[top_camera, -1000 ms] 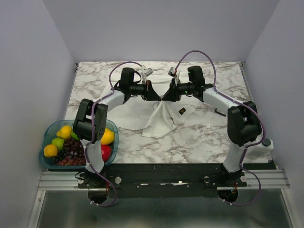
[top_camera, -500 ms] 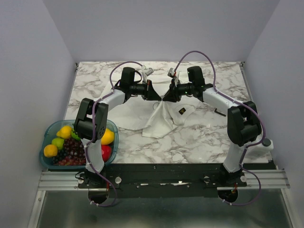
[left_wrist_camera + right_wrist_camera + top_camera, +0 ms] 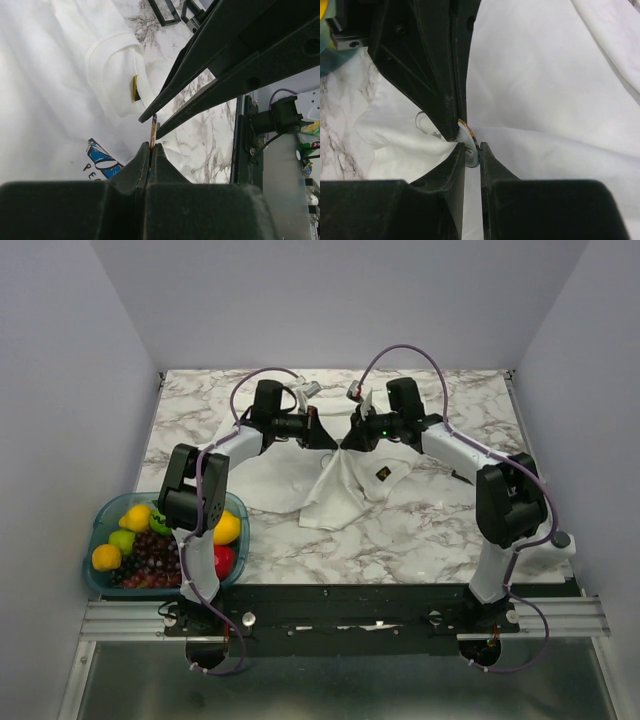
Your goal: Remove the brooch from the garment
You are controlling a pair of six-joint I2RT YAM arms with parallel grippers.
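Left gripper (image 3: 151,148) clamped on edge-on brooch (image 3: 470,136), right gripper (image 3: 471,149) pinching it from the opposite side, tips nearly touching above marble table (image 3: 430,525).

Centre of your frame: garment (image 3: 340,490), peaked where left tool (image 3: 326,438) and right tool (image 3: 347,441) meet, on marble counter (image 3: 440,525); fruit bowl (image 3: 97,585), lower left.

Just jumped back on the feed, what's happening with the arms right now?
Both arms meet mid-table at a lifted peak of the white garment. The left gripper is shut on the brooch, seen edge-on; the right gripper pinches it from the opposite side. Cloth tents up to the brooch, so it looks not yet off.
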